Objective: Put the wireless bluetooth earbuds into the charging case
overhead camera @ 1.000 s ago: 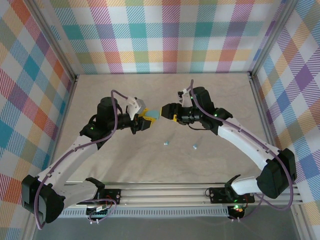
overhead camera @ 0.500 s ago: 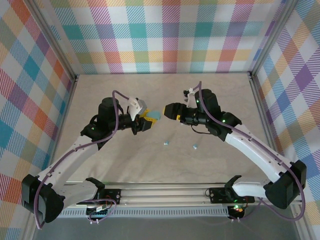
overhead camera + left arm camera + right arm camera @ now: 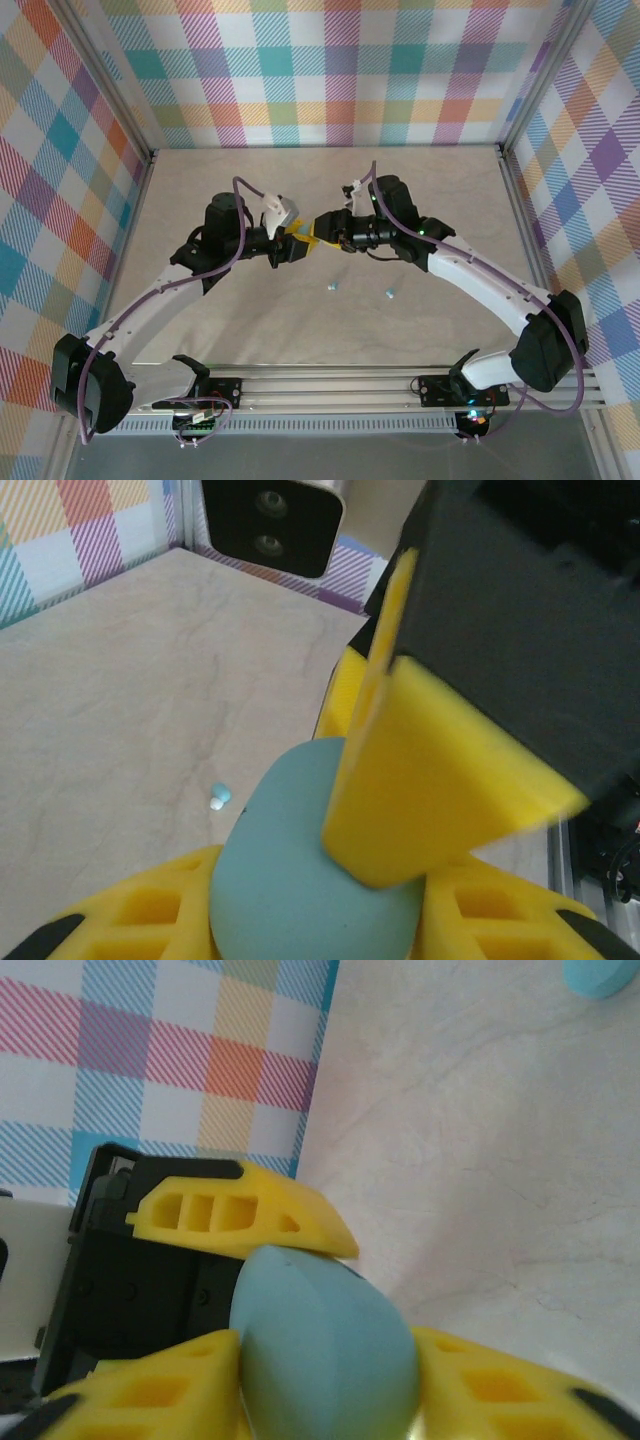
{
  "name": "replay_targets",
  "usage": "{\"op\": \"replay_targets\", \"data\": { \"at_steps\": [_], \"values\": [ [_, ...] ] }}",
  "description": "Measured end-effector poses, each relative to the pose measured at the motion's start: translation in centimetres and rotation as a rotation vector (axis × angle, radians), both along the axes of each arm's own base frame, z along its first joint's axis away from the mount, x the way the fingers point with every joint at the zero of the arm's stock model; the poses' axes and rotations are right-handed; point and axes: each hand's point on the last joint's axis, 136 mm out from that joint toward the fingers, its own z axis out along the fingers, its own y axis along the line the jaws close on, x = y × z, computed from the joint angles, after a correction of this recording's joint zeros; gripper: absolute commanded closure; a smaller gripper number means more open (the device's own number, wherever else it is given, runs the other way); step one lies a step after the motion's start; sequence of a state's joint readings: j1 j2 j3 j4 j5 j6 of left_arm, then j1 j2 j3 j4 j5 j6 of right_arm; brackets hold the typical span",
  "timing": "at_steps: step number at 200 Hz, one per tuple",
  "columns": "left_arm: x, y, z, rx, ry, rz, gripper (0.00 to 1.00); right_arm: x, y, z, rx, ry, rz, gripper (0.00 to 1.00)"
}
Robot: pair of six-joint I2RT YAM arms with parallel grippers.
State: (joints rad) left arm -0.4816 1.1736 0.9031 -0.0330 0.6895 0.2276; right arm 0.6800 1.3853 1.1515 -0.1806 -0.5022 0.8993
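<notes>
1. The first earbud (image 3: pixel 332 287) and the second earbud (image 3: pixel 390 294) lie loose on the table (image 3: pixel 250 190), apart from each other and nearer the arm bases than the grippers; neither is in the case.
2. The left wrist view catches an earbud (image 3: pixel 219 798) on the table left of the case; which of the two it is cannot be told.
3. The charging case (image 3: pixel 300 890), a teal oval, hangs above the table at mid-table, lid down.
4. The left gripper (image 3: pixel 298 242) pinches it between its yellow fingers; the right gripper (image 3: pixel 318 232) meets it head-on, its own fingers pressed against the same case (image 3: pixel 320 1350) crosswise.
5. A teal rounded shape (image 3: pixel 603 974) sits on the table at the right wrist view's top corner, cut off by the frame.
</notes>
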Motion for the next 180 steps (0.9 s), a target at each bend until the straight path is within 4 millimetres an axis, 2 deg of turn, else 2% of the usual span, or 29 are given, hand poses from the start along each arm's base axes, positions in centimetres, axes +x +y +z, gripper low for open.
{"op": "replay_targets", "data": {
  "at_steps": [14,27,59,76,116,180],
  "values": [
    [0.1,0.1,0.2,-0.005,-0.01,0.005,0.7,0.2,-0.1,0.2,0.014,0.013,-0.009,0.79],
    [0.1,0.2,0.3,-0.007,-0.013,0.01,0.63,0.3,-0.1,0.4,0.023,0.027,-0.016,0.84],
    [-0.2,0.5,0.9,-0.035,-0.031,0.021,0.41,0.0,0.2,0.9,0.055,0.061,-0.01,0.87],
    [-0.6,1.0,1.7,-0.094,-0.041,0.019,0.35,0.1,0.3,1.4,0.083,0.075,-0.006,0.87],
    [-0.6,2.7,2.7,-0.194,-0.039,0.03,0.35,0.1,0.3,2.2,0.13,0.1,0.01,0.88],
    [-1.8,2.1,4.2,-0.259,-0.08,-0.056,0.43,-0.7,0.4,2.9,0.163,0.127,0.063,0.89]
  ]
}}
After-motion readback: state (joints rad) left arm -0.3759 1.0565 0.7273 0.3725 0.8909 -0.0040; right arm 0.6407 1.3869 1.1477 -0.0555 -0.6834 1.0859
